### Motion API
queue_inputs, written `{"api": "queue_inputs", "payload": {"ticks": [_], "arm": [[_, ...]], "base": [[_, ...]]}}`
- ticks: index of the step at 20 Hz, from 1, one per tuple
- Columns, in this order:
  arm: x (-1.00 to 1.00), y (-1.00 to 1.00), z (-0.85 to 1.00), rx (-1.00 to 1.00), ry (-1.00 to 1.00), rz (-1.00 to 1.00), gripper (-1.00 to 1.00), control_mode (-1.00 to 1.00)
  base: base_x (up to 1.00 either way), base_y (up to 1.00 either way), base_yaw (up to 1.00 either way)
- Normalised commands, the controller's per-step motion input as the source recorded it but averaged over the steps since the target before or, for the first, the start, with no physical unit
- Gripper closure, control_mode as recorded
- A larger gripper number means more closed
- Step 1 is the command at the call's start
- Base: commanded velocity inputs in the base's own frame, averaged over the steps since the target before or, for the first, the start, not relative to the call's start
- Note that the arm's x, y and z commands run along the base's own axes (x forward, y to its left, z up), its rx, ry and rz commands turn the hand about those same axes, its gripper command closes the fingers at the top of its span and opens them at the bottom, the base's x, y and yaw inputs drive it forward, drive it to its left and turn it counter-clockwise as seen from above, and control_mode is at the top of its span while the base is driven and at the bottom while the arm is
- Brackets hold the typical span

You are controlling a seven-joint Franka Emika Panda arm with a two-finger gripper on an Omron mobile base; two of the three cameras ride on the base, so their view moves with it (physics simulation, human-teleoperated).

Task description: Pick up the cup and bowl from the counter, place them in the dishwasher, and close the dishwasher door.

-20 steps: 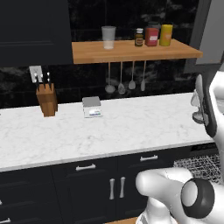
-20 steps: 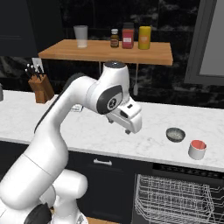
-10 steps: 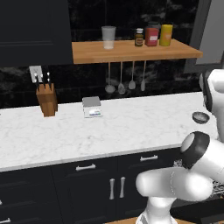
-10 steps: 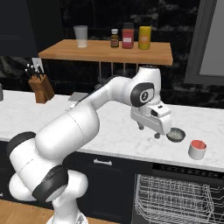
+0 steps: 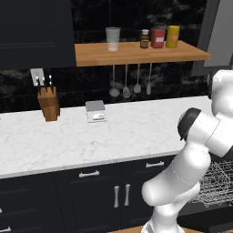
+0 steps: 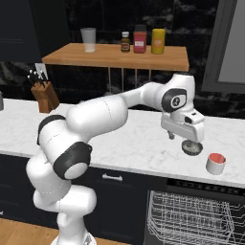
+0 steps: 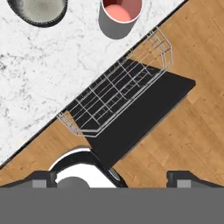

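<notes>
My gripper (image 6: 183,139) hangs open high in front of the white marble counter (image 6: 139,143), over the open dishwasher door and well short of the dark bowl (image 6: 194,149), with nothing between its fingers. The small red cup (image 6: 216,163) stands to the right of the bowl, near the counter's front edge. In the hand view the bowl (image 7: 39,11) and the cup (image 7: 120,15) sit at the top edge, and my gripper (image 7: 111,179) has its tips wide apart. Below the counter the dishwasher stands open with its wire rack (image 6: 191,217) pulled out over the dark door (image 7: 148,118). The rack (image 5: 217,181) also shows behind my arm.
A knife block (image 5: 48,103) and a small scale (image 5: 96,111) stand at the back of the counter. A wooden shelf (image 5: 136,52) above holds a clear tumbler (image 5: 112,38) and jars, with utensils hanging under it. Dark cabinets (image 5: 91,191) run below; the floor is wood.
My arm has swung to the right along the counter, carrying the gripper from mid-counter to above the open dishwasher. The jaws stayed open. The bowl and the cup have not moved.
</notes>
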Motion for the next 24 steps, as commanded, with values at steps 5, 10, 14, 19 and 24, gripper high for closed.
{"api": "queue_inputs", "payload": {"ticks": [5, 10, 14, 19, 24], "arm": [[0.26, -0.11, -0.49, 0.00, 0.00, 0.00, -1.00, -1.00], [0.10, -0.19, -0.33, -0.01, -0.02, 0.00, -1.00, -1.00], [0.01, -0.36, -0.20, 0.00, -0.07, 0.00, -1.00, -1.00], [0.00, -0.35, 0.00, 0.00, -0.21, 0.00, -1.00, -1.00], [0.00, -0.15, 0.00, 0.00, -0.12, 0.00, -1.00, -1.00]], "base": [[0.00, 0.00, 0.00], [0.00, 0.00, 0.00], [0.00, 0.00, 0.00], [0.00, 0.00, 0.00], [0.00, 0.00, 0.00]]}}
